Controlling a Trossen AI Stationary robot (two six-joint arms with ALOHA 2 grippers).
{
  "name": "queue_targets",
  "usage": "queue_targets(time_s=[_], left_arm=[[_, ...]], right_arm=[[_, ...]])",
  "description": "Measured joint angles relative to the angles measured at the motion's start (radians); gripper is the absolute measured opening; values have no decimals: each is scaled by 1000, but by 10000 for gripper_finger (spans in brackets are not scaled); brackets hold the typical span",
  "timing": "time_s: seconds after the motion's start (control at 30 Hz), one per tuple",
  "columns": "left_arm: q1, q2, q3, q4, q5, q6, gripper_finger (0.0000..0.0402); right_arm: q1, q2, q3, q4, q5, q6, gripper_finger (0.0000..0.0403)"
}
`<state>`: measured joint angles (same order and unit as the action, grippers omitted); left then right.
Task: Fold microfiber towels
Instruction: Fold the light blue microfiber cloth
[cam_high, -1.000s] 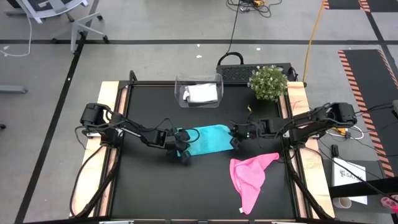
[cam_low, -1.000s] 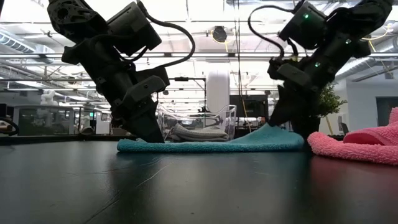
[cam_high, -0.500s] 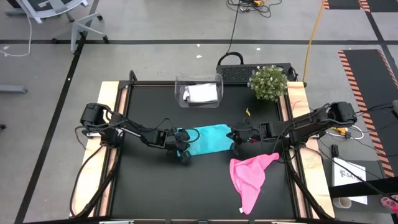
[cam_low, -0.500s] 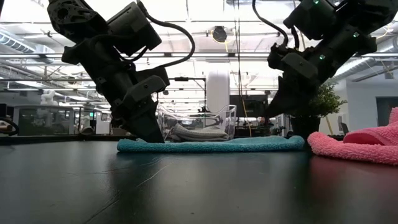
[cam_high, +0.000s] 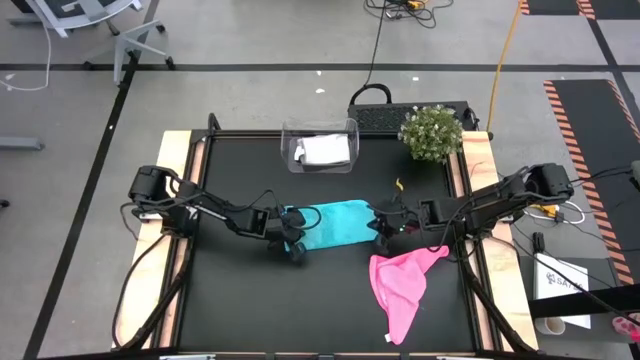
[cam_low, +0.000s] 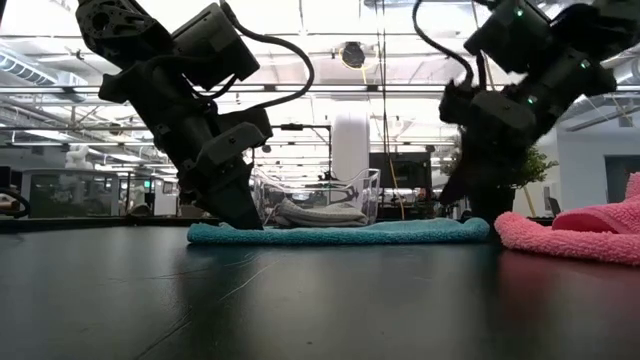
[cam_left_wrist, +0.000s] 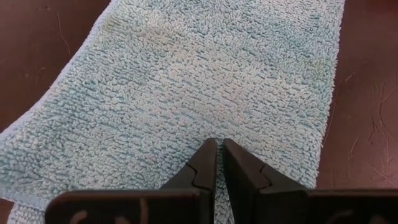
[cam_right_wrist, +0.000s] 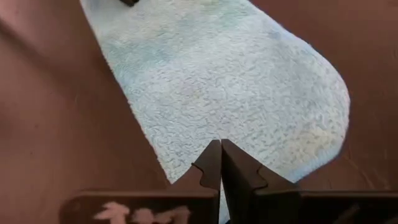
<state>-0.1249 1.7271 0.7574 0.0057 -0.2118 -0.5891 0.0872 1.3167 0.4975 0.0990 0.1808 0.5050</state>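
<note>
the left gripper (cam_high: 292, 238) is pinched closed on the left end of the teal towel (cam_high: 335, 222), the right gripper (cam_high: 380, 230) likewise on its right end; its long axis runs left-right between them at mid-table. three towels: teal, a pink towel (cam_high: 403, 283) near-right, a grey-white towel (cam_high: 323, 150) in the far clear bin (cam_high: 288, 140).

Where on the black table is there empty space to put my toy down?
The biggest bare patch of the table is the near left corner, in front of the teal towel and left of the pink towel. The middle is crowded: the left gripper and right gripper sit at the teal towel's ends. The clear bin and plant fill the far edge.
</note>
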Motion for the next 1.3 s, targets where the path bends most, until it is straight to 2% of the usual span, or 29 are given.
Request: queue_targets(time_s=[0.27, 0.47, 0.83, 1.07, 1.3], left_arm=[[0, 0, 0, -3, 0, 2, 31], [6, 0, 0, -4, -14, 30, 31], [15, 0, 0, -4, -16, 30, 31], [15, -5, -1, -1, -30, 95, 31], [0, -107, -2, -39, -113, 170, 31]], right_arm=[[0, 0, -59, 25, 4, 59, 0], [0, 16, -110, 160, 32, 70, 0], [0, 79, -143, 176, 36, 82, 0], [0, 52, -144, 236, 23, 87, 0], [0, -9, -78, 243, -1, -3, 0]])
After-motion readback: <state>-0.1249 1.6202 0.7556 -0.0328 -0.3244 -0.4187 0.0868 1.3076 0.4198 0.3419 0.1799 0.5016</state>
